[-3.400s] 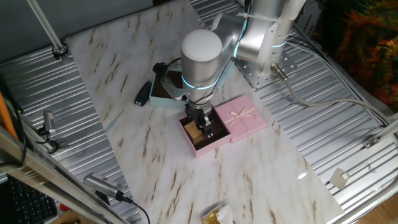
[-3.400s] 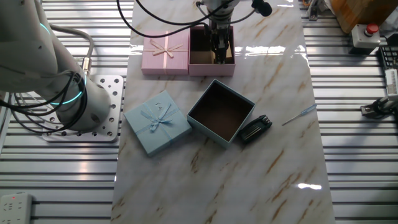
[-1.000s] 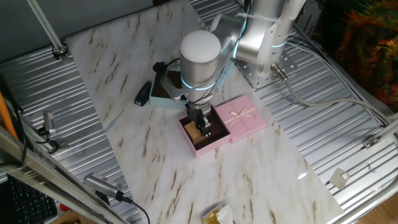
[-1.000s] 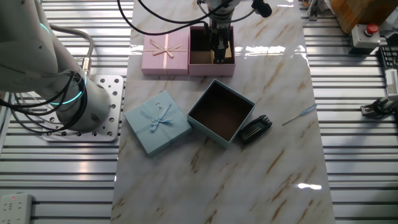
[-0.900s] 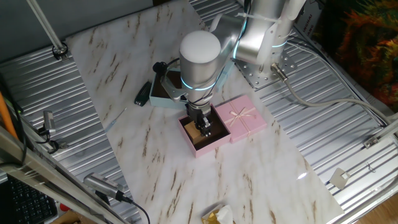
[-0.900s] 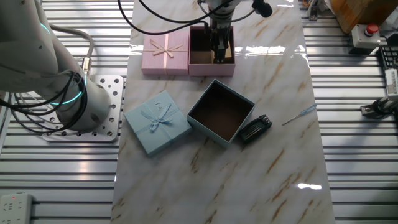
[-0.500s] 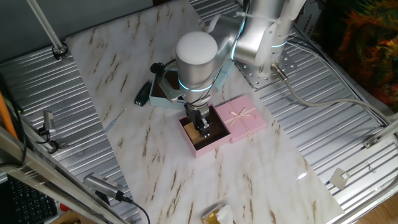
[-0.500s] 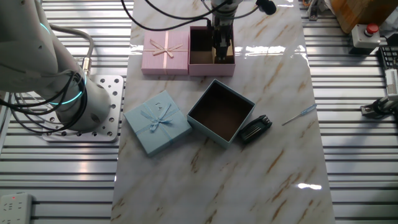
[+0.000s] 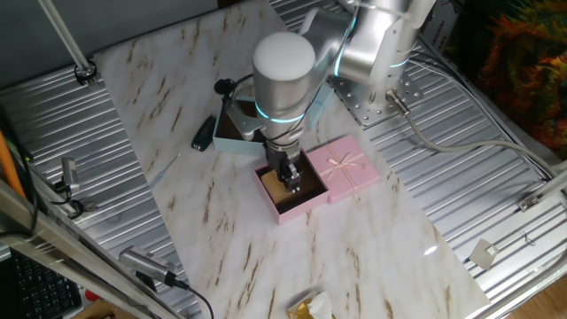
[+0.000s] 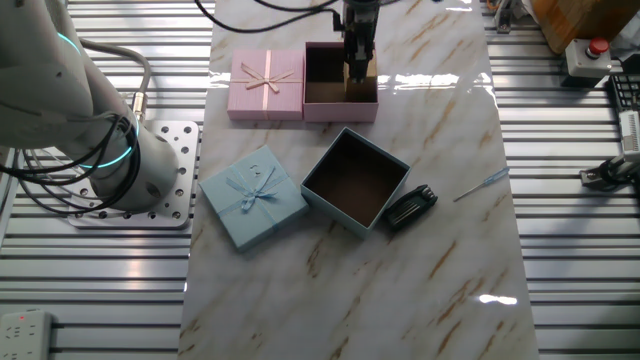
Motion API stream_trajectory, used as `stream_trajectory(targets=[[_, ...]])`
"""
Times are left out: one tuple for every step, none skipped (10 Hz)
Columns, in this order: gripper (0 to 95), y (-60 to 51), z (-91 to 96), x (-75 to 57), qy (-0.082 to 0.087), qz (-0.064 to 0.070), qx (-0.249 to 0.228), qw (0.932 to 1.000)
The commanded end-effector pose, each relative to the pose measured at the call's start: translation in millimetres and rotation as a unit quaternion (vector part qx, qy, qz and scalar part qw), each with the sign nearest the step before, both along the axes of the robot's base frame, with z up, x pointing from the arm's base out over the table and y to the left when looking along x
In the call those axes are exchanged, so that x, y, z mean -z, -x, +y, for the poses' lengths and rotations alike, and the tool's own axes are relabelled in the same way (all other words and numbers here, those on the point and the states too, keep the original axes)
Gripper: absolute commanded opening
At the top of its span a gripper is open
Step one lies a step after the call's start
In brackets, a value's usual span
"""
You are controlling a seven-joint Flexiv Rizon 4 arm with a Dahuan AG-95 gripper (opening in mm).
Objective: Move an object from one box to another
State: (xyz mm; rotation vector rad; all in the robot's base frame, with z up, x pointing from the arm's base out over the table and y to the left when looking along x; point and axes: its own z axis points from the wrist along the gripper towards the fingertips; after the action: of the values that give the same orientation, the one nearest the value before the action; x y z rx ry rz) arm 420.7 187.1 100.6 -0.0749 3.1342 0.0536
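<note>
The pink box tray [image 9: 282, 206] [image 10: 325, 108] has a dark brown inside and sits on the marble board. My gripper [image 9: 291, 182] [image 10: 358, 70] hangs straight down over the tray's inside. It is shut on the small tan cube [image 9: 288, 185] [image 10: 358, 72], which is lifted a little above the tray's floor. The light blue box tray [image 10: 355, 180] stands open with nothing in it, nearer the board's middle. In the one fixed view my arm hides part of the light blue box tray [image 9: 232, 135].
The pink lid with a cream bow [image 9: 345, 168] [image 10: 267, 85] lies beside the pink tray. The light blue lid with a bow [image 10: 253, 197] lies next to the blue tray. A flat black item [image 10: 410, 207] [image 9: 204, 135] rests against the blue tray. Ribbed metal table surrounds the board.
My arm and gripper have risen a little above the pink tray, with the tan cube between the fingers. The boxes and lids have not moved.
</note>
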Motion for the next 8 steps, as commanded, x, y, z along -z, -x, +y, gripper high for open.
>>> stream_trajectory(targets=[[0.0, 5.0, 3.8, -23.0, 0.000, 0.003, 0.004, 1.0000], [0.0, 8.8, 6.7, -37.4, -0.001, 0.005, 0.008, 1.0000], [0.0, 12.4, 8.2, -49.5, -0.004, 0.006, 0.014, 0.9999], [0.0, 14.0, 5.4, -58.3, -0.003, 0.006, 0.018, 0.9998], [0.0, 13.9, -2.5, -63.6, -0.002, 0.005, 0.022, 0.9997], [0.0, 12.6, -27.6, -73.6, -0.004, 0.004, 0.024, 0.9997], [0.0, 12.3, -42.3, -79.2, -0.004, 0.004, 0.024, 0.9997], [0.0, 11.2, -77.6, -87.9, -0.003, 0.001, 0.020, 0.9998]])
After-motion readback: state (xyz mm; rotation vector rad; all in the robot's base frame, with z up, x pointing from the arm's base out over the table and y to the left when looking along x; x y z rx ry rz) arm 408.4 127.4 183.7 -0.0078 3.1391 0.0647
